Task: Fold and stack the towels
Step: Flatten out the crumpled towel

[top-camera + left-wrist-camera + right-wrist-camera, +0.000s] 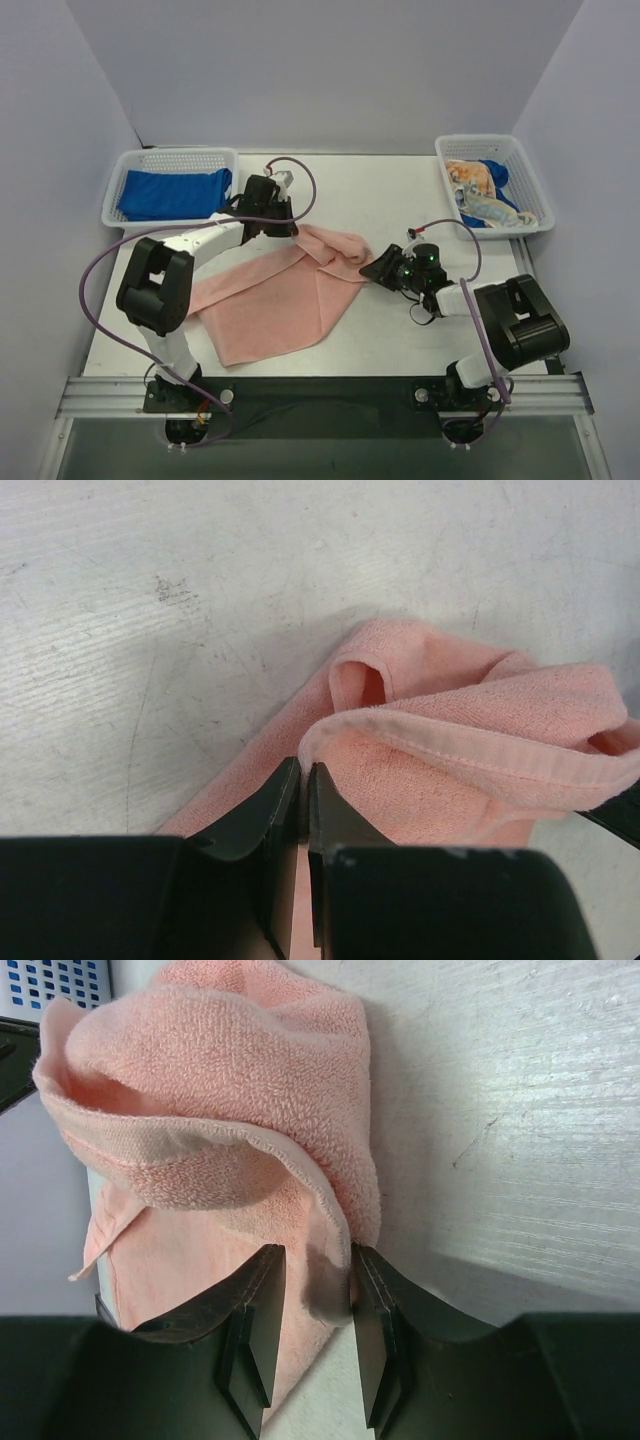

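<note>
Mid-table we have the pink towel, its body flat toward 7 o'clock and its far edge bunched up. That bunched edge is the axis that matters. In the top view it runs roughly from 10 to 4 o'clock, between the two arms. The left gripper is at the 10 o'clock end, jaws closed on a corner. The right gripper is at the 4 o'clock end, jaws straddling the hem; we can't tell if they're clamped. We judge the next pull should spread both ends along that line.
</note>
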Motion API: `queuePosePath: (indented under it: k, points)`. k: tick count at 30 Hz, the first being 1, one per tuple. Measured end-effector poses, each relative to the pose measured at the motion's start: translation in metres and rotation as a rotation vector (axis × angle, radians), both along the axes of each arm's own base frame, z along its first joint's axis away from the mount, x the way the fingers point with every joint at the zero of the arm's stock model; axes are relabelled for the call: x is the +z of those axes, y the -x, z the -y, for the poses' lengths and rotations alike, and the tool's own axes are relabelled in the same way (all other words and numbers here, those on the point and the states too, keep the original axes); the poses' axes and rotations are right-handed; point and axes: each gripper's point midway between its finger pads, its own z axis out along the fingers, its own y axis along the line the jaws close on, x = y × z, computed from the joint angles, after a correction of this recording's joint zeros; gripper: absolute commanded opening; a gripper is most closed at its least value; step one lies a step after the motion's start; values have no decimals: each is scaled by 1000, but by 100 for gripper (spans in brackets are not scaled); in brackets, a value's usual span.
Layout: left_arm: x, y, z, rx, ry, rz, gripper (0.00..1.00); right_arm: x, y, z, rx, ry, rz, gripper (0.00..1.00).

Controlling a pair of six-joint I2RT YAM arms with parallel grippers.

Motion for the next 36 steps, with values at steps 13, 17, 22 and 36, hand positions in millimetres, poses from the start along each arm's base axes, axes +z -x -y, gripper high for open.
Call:
queuePosePath:
  k: [13, 17, 22, 36]
  points:
    - [10, -10, -5, 21, 10, 16, 0, 11, -1, -3, 14, -15, 21, 0]
    - [24, -22, -15, 53, 20, 39, 0, 23, 2, 2, 43, 41, 40, 0]
    - [67, -32, -25, 60, 23, 130, 0, 82, -23, 17, 75, 227, 143, 0]
    - [429, -15, -35, 26, 156, 883, 0, 417, -62, 81, -1, 768, 818, 0]
